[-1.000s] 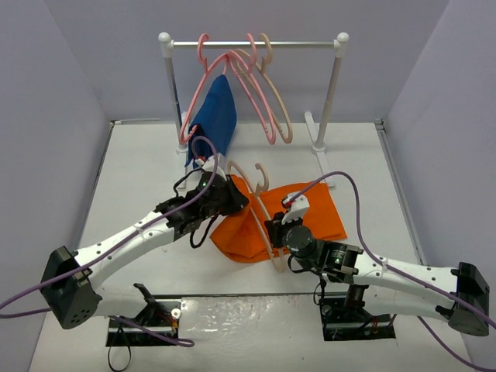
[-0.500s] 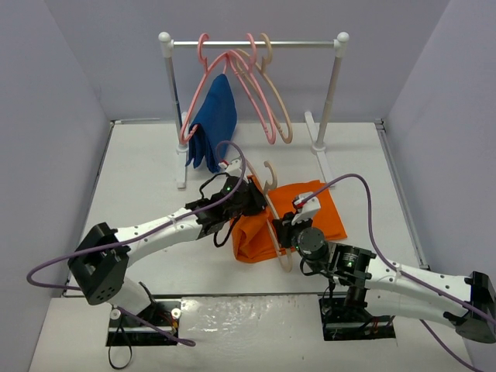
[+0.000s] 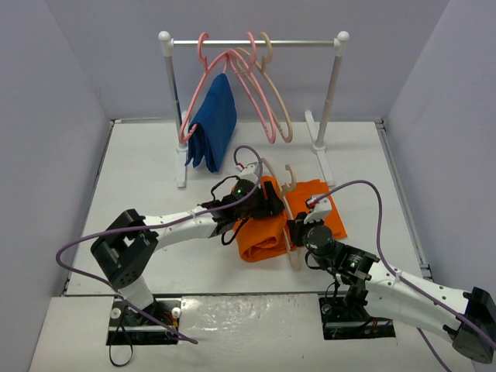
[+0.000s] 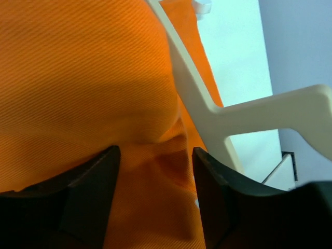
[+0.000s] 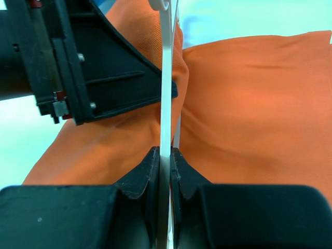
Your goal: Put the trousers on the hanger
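My left gripper (image 4: 154, 155) stands half open over the trousers (image 4: 78, 78), clamping nothing. My right gripper (image 5: 163, 155) pinches the hanger (image 5: 166, 93).

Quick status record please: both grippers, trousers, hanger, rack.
left gripper: open, jaws apart over the trousers
right gripper: shut on the hanger
trousers: bunched on the table, cloth on both sides of the hanger
hanger: off the rack, hook pointing toward it
rack: pink hangers, dark blue garment hanging at its left end
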